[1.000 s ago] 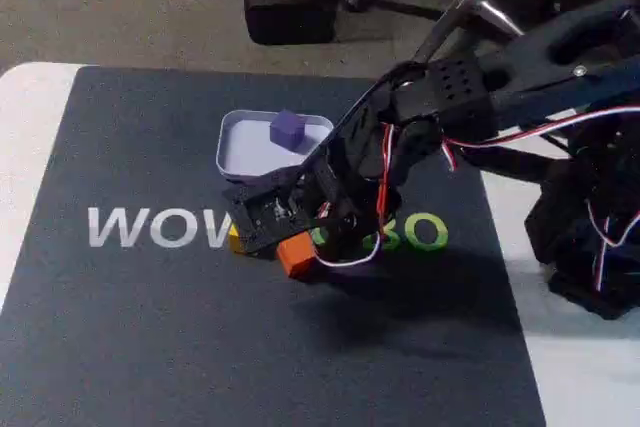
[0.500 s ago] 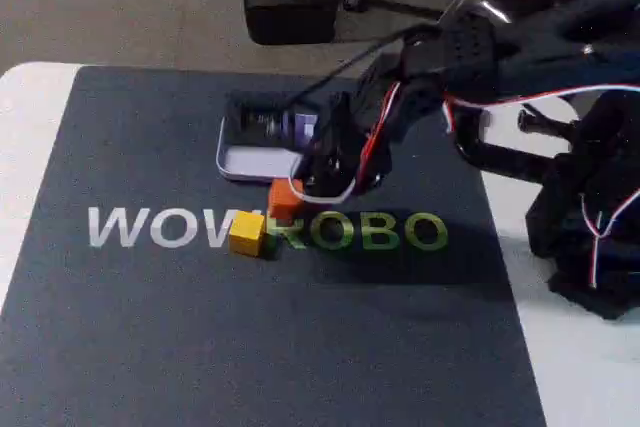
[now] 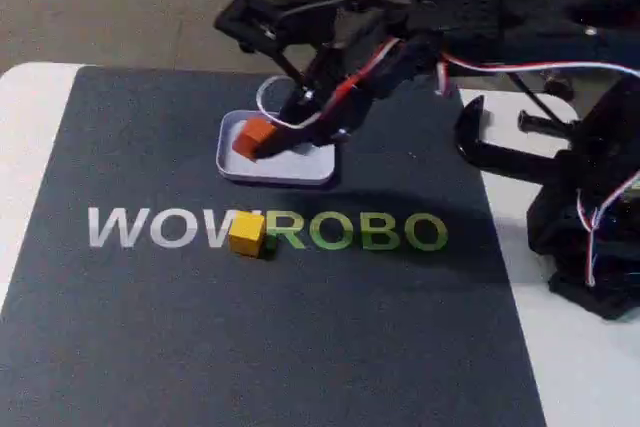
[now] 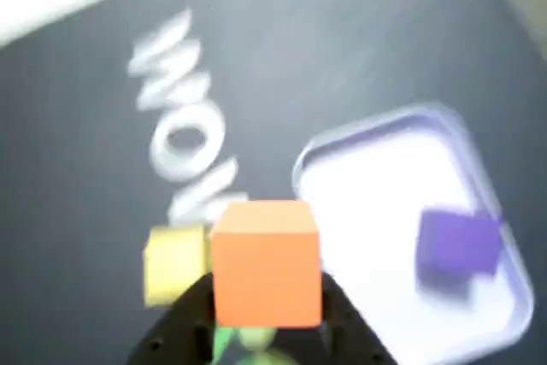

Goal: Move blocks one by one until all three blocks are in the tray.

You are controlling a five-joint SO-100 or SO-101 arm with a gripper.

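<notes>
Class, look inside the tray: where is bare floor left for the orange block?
The tray is bare through its middle and the end nearest the mat lettering. The purple block crowds the far side. The gripper holds the orange block.

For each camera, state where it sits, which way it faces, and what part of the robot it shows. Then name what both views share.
Fixed view: off the arm, above the mat's near edge, looking down and across; shows the arm and gripper.
Wrist view: rides the gripper, looking down past its jaws holding the orange block.
Shared: orange block, yellow block, tray, mat lettering.
</notes>
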